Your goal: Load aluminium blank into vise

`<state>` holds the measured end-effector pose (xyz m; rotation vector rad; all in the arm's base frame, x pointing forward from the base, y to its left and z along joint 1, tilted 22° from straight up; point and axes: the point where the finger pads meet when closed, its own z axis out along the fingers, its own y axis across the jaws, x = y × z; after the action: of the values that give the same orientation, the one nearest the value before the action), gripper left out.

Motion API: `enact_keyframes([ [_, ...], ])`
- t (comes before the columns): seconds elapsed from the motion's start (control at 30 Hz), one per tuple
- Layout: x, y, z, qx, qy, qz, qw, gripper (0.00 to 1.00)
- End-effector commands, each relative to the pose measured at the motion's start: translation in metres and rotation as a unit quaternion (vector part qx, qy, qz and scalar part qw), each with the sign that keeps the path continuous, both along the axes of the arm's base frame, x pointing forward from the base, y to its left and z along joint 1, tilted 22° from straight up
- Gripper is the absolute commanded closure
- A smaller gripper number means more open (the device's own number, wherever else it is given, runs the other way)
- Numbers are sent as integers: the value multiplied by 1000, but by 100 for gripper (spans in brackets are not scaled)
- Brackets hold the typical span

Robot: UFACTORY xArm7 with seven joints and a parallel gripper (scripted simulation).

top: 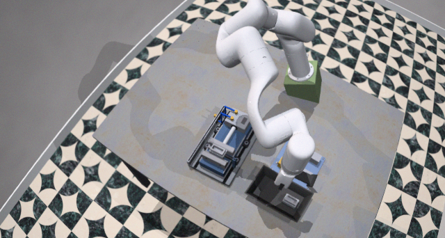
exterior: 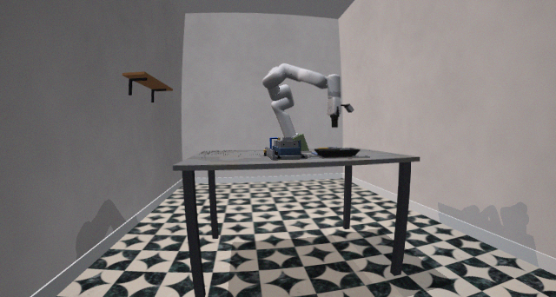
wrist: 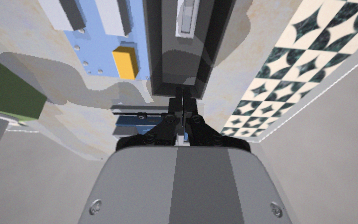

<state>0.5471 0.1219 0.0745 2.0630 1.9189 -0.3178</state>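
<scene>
My gripper [top: 281, 186] is shut and empty, high above the near edge of the dark outfeed tray [top: 279, 193]; it also shows in the side view [exterior: 334, 122] and the wrist view [wrist: 182, 97]. One grey finished part [top: 291, 200] lies in the tray, pocket up, also seen in the wrist view [wrist: 186, 17]. The blue infeed plate [wrist: 105, 45] holds a brass blank [wrist: 125, 62] and two aluminium blanks [wrist: 65, 12] [wrist: 112, 15]. In the top view my arm hides most of the plate [top: 307, 165]. Another grey pocketed part [top: 217, 148] sits in the vise [top: 222, 144].
The green robot base block [top: 303, 81] stands behind the plate. The vise has blue hoses [top: 226, 110] at its far end. The tray [exterior: 336, 151] and vise [exterior: 284, 149] sit toward the table's near edge. A wall shelf [exterior: 145, 81] hangs far left.
</scene>
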Motion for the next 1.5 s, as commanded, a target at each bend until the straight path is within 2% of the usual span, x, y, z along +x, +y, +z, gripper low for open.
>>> enact_keyframes([
  [0.0, 1, 1, -1, 1, -2, 1, 1000, 100],
  [0.93, 4, -16, -44, 1, -2, 1, 1000, 100],
  [1.47, 4, -19, -50, 1, -2, 1, 1000, 100],
])
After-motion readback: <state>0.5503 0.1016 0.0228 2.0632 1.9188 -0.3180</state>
